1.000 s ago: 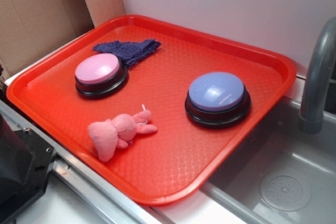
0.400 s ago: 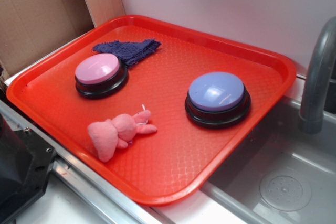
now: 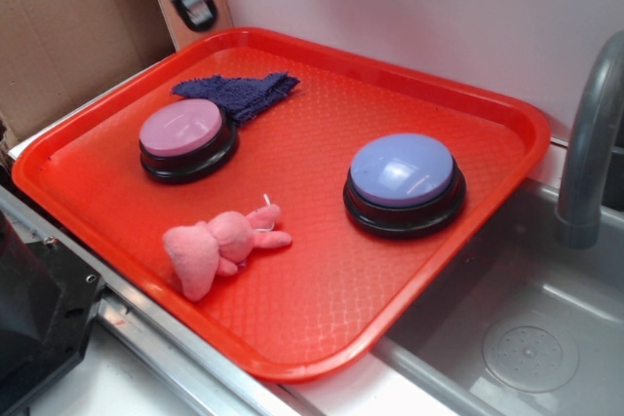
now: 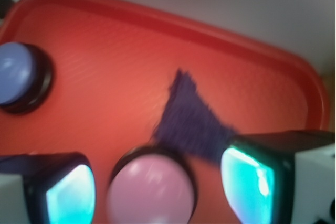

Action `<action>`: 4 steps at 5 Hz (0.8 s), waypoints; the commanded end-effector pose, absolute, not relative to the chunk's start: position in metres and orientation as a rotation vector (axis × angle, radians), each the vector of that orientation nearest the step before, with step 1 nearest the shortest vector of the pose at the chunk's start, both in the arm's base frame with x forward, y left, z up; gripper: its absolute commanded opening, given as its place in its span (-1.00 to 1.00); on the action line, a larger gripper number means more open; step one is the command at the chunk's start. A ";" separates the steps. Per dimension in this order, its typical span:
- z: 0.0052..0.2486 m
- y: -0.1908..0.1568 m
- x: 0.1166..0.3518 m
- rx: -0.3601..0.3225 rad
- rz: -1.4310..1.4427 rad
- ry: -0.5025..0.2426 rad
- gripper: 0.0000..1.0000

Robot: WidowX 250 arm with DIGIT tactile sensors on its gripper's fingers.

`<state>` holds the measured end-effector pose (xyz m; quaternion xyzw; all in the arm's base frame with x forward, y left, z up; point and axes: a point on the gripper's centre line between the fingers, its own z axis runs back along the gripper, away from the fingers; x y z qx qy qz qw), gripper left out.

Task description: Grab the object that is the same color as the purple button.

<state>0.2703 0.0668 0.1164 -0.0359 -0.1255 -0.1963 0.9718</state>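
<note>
Lying nearest the front edge of the red tray (image 3: 322, 328), a pink plush toy (image 3: 219, 245) sprawls on its side, with the steel sink (image 3: 526, 338) and grey faucet (image 3: 590, 143) off to the right. Farther in sit two dome buttons, well apart — the purple button (image 3: 402, 170) toward the right and a smaller pink button (image 3: 182, 129) toward the left. Just behind the pink button, touching its black base, the dark purple rag (image 3: 239, 92) lies flat near the tray's back-left corner. Beyond that corner, above the rim, hangs the gripper (image 3: 195, 12), holding nothing — in the wrist view its two fingers (image 4: 252, 177) stand wide apart, framing the pink button and the rag's near edge.
</note>
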 end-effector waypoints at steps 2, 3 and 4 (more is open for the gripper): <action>0.058 0.069 0.301 0.026 -0.376 -0.277 1.00; 0.041 0.070 0.305 0.043 -0.356 -0.251 1.00; 0.029 0.074 0.305 0.037 -0.329 -0.221 1.00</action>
